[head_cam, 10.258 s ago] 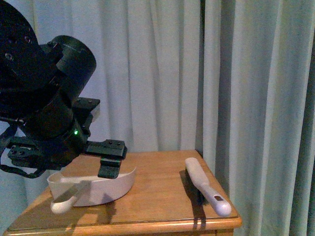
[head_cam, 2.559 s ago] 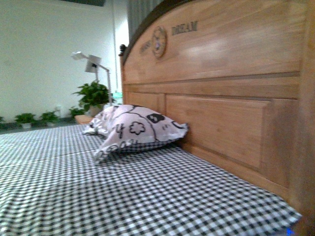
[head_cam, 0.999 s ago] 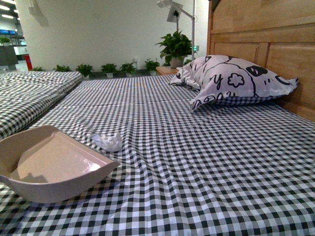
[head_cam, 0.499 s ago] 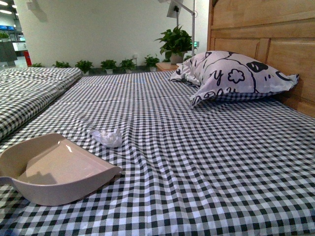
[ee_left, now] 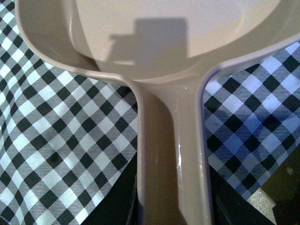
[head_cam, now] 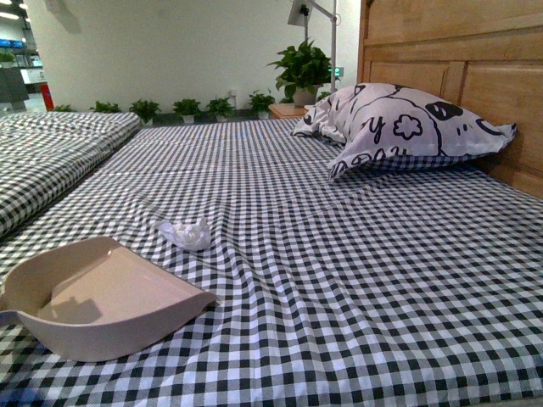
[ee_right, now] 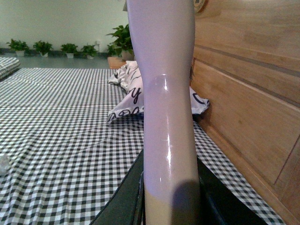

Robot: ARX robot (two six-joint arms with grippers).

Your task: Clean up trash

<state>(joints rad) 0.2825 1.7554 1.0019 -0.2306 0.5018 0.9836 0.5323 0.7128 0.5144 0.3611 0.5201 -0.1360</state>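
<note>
Nearest us, our left gripper (ee_left: 171, 212) is clamped around the handle of the beige-pink plastic dustpan (head_cam: 102, 297). The pan's open mouth sits low at the black-and-white checked bedsheet (head_cam: 356, 280) and faces the trash, we judge so that it can be swept in. The small crumpled white paper wad (head_cam: 187, 234) lies on the sheet just beyond the pan's lip, apart from it. Our right gripper (ee_right: 169, 206) pinches the glossy white brush handle (ee_right: 166, 108), poised away from the wad; its bristles are out of view. Farthest back, a patterned pillow (head_cam: 407, 127) rests by the wooden headboard (head_cam: 458, 51).
</note>
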